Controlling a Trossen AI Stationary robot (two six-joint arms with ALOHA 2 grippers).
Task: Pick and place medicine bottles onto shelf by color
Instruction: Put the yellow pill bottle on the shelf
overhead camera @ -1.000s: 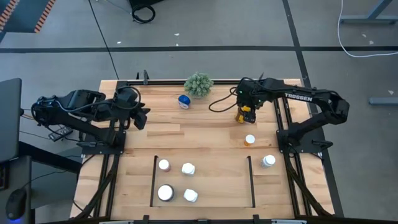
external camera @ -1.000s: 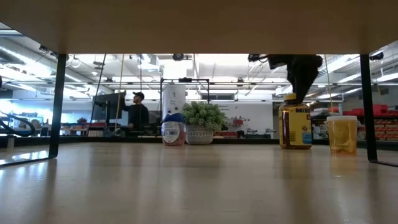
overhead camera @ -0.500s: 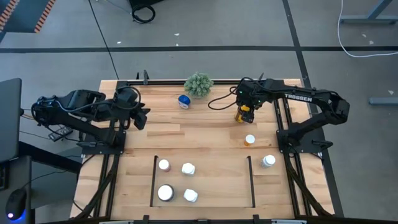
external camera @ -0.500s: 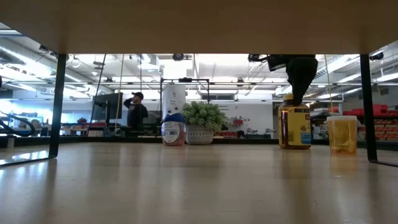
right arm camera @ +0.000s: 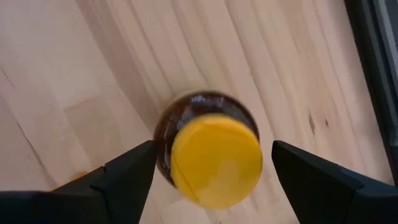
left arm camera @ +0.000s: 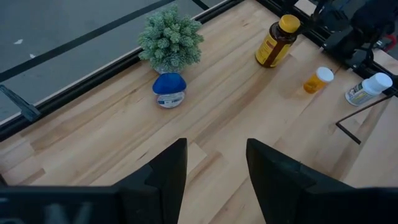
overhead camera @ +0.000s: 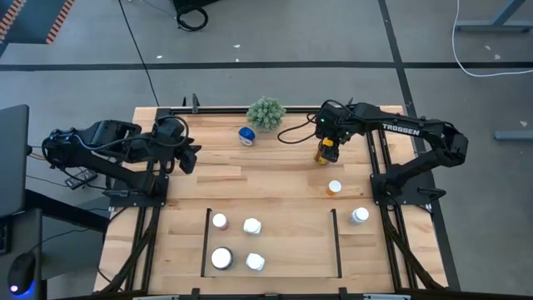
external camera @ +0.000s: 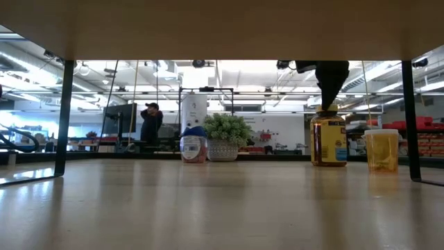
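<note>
- My right gripper hangs directly over the amber bottle, fingers spread wide to either side of its yellow cap and touching neither; nothing is grasped.
- In the low view the amber bottle stands upright on the table with my right gripper just above its cap; it is not lifted.
- Near it, towards the shelf, stands a small orange bottle with a white cap, and a white bottle stands just outside the shelf's right strip.
- The blue bottle sits at the far edge, just beside the green plant ball.
- The shelf, the bay marked by thin black strips, holds four white-capped bottles in two rows.
- My left gripper waits at the table's left side, fingers parted and empty.
- Judgement: roughly half done. Four bottles are placed; the amber, orange, white and blue ones remain outside.
- Judgement: the step in hand is descending onto the amber bottle and gripping it.
</note>
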